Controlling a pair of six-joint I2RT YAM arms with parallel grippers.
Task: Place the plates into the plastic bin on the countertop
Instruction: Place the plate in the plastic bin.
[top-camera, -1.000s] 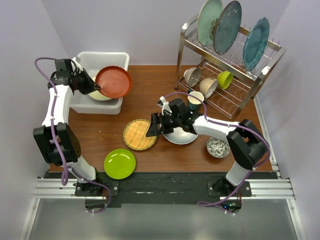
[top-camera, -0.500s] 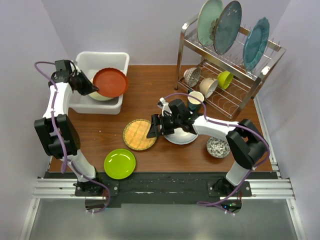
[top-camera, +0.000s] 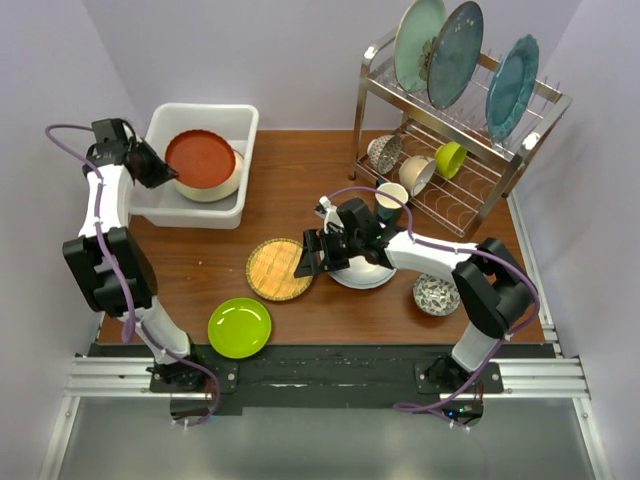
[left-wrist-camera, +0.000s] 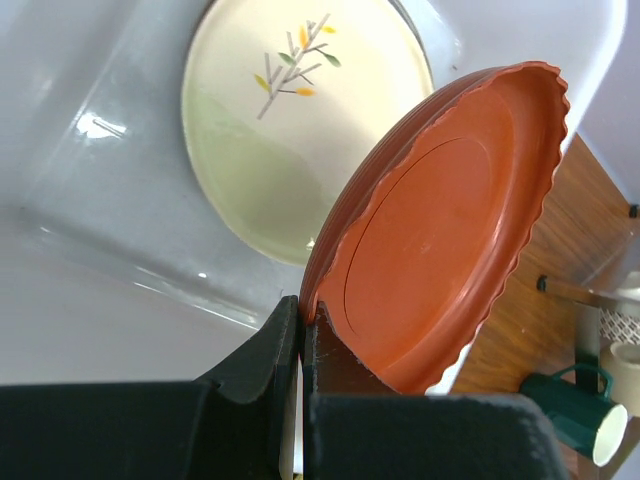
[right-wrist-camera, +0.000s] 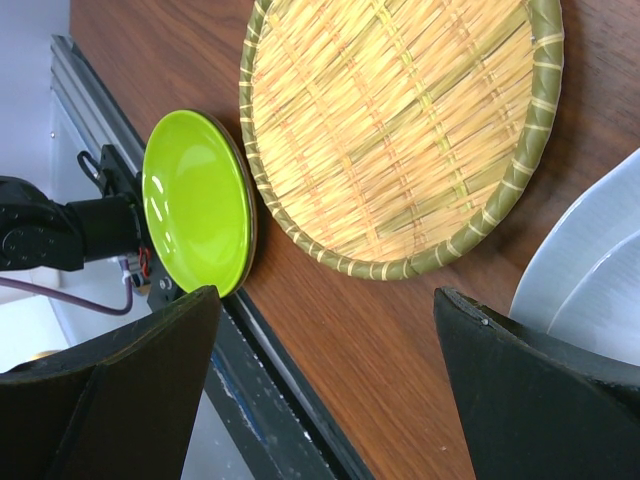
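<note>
Op: Status, left claw (left-wrist-camera: 300, 330)?

Tech: Clenched on the rim of the red-brown plate (left-wrist-camera: 440, 230). Plate is held tilted, within the outline of the plastic bin (top-camera: 205, 115), upper left of top view. Cream plate (left-wrist-camera: 290, 130) w/ twig motif lies flat on the bin floor beneath it. Contact btwn the two plates: cannot tell.

Op: Right claw (top-camera: 305, 255)?

Tech: Released, jaws wide, nothing btwn them. Pos.: frame centre, over the bench (top-camera: 300, 180), at the right edge of the woven yellow plate (top-camera: 279, 269), just left of the white plate (top-camera: 362, 272).

Op: Other plates?

Tech: Woven yellow plate and white plate lie flat on the bench, centre. Lime green plate (top-camera: 240, 327) lies flat on the bench, lower left of centre, by the front edge, near the woven one, not touching.
</note>
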